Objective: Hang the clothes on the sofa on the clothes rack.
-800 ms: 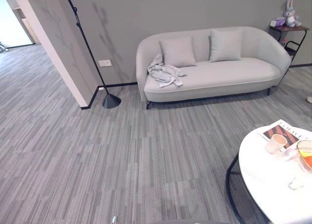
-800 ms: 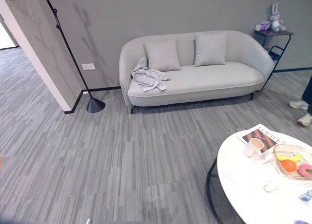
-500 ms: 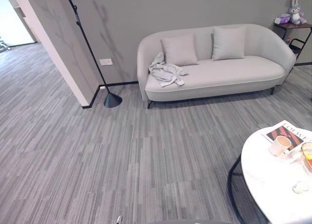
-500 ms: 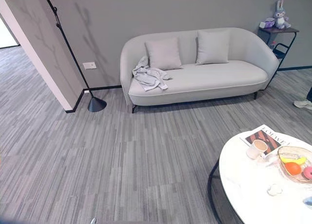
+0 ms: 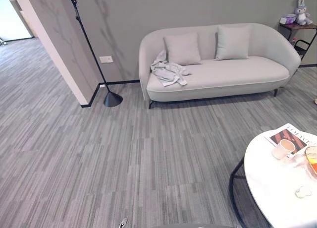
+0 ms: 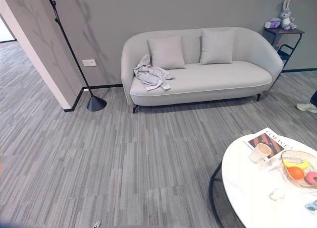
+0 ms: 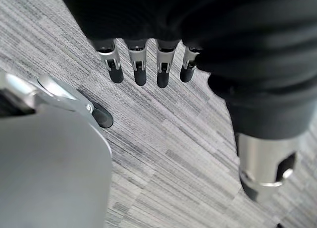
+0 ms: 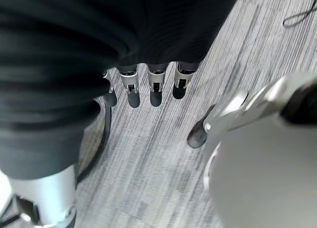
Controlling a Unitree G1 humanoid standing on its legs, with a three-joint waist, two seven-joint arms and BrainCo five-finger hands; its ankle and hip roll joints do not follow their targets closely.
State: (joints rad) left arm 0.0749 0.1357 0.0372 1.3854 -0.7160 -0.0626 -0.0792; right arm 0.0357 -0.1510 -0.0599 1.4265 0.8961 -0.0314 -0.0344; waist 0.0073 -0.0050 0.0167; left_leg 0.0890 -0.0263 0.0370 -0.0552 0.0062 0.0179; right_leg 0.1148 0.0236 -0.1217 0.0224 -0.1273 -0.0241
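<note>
Clothes (image 5: 167, 72) crumpled on sofa (image 5: 233, 77); clothes rack (image 5: 94, 54) stands beside it

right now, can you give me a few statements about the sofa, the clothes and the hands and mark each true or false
1. The clothes lie crumpled on the sofa at its end nearer the clothes rack. True.
2. The left hand is shut on the clothes. False: its fingers hang relaxed over the floor and hold nothing.
3. Two cushions lean against the sofa's back. True.
4. A garment already hangs on the clothes rack. False: the pole in view is bare and the clothes are on the sofa.
5. The right hand holds a cup. False: it is open and empty; a cup stands on the round white table.
</note>
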